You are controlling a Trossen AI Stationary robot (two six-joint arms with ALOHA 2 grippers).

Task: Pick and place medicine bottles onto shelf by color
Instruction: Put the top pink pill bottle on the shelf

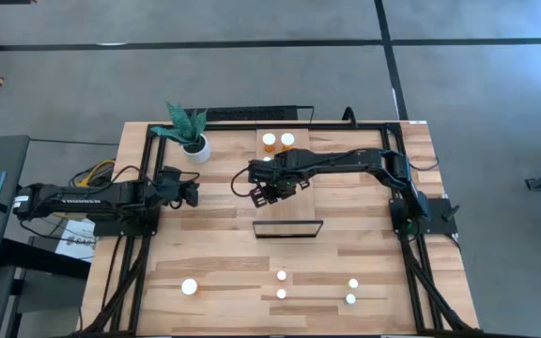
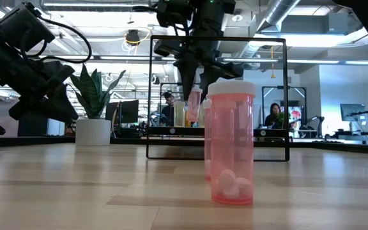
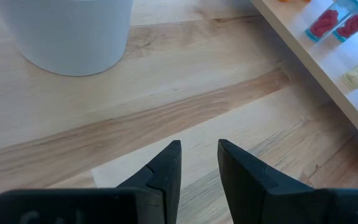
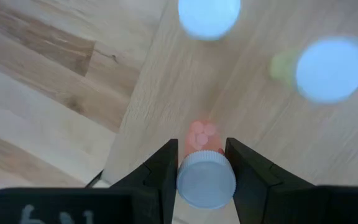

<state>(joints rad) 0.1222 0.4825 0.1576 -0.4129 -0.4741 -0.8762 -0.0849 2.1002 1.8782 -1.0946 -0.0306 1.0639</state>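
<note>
My right gripper [image 1: 270, 191] hangs over the light-wood shelf [image 1: 303, 202], shut on a small pink-orange medicine bottle [image 2: 193, 105] with a white cap. Two white-capped bottles [image 1: 269, 141] [image 1: 287, 141] stand at the shelf's far end and show blurred in the right wrist view [image 4: 209, 15] [image 4: 331, 68]. Several more bottles stand on the table near its front edge [image 1: 282, 276] [image 1: 353, 283] [image 1: 190, 286]. One of them looms large in the low view [image 2: 230, 147]. My left gripper [image 1: 193, 192] waits at the table's left, slightly open, with nothing between its fingers [image 3: 166, 171]. My right gripper pinches the bottle between its two fingers at the white cap [image 4: 205, 180], one finger on each side. The fingers point steeply down from above. The bottle hangs upright below them over the shelf board. Whether its base touches the board I cannot tell.
A white pot with a green plant [image 1: 193, 136] stands at the far left, close to my left gripper. The shelf's thin black frame [image 1: 289, 228] rises at its near end. Bare table lies between that frame and the front bottles.
</note>
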